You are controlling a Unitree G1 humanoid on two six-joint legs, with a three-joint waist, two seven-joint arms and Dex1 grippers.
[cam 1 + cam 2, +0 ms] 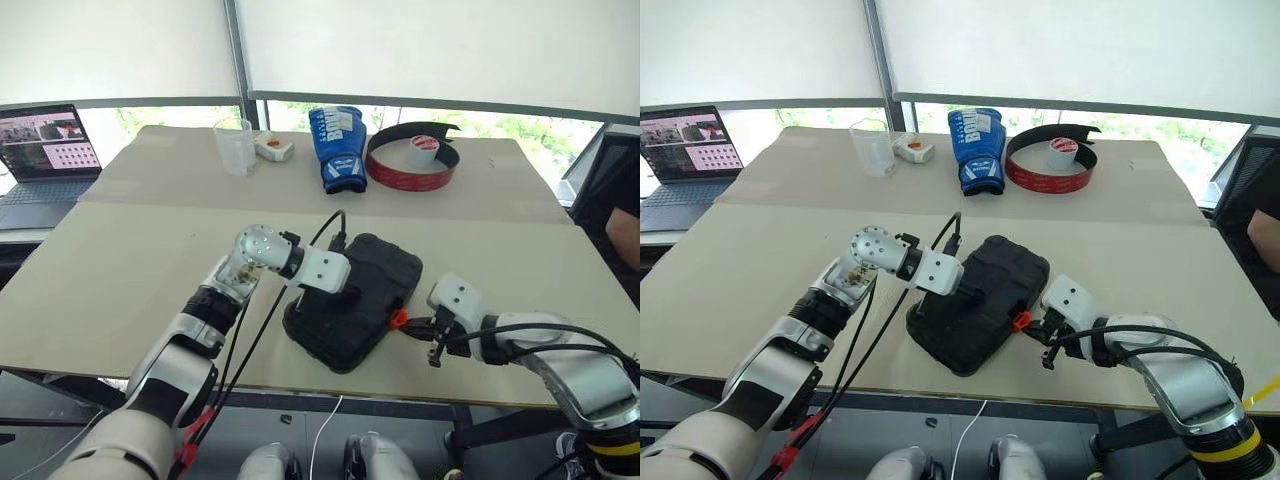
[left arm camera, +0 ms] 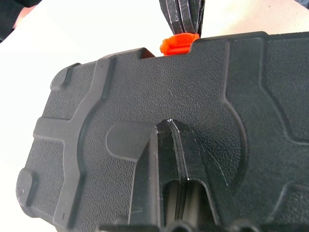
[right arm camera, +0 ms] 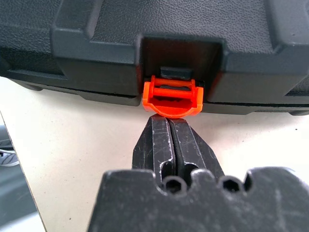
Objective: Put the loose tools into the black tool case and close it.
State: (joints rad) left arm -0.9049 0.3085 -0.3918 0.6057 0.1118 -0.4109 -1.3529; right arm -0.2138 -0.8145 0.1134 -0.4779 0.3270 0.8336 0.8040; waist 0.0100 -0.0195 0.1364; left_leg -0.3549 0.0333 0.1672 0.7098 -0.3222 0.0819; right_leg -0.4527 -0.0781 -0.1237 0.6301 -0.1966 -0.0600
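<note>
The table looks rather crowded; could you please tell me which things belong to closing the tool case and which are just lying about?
Job:
- black tool case, lid down
- orange latch
- left gripper, shut, pressing the lid
- right gripper, shut, at the latch

Lying about:
- blue boxing glove
- red-black band
- white tape roll
- plastic cup
- laptop

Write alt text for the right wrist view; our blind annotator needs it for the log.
The right gripper, fingers shut, touches its tips to the underside of the orange latch on the closed black case. The latch sits in a notch in the case's edge, and the case lies on a pale table.
</note>
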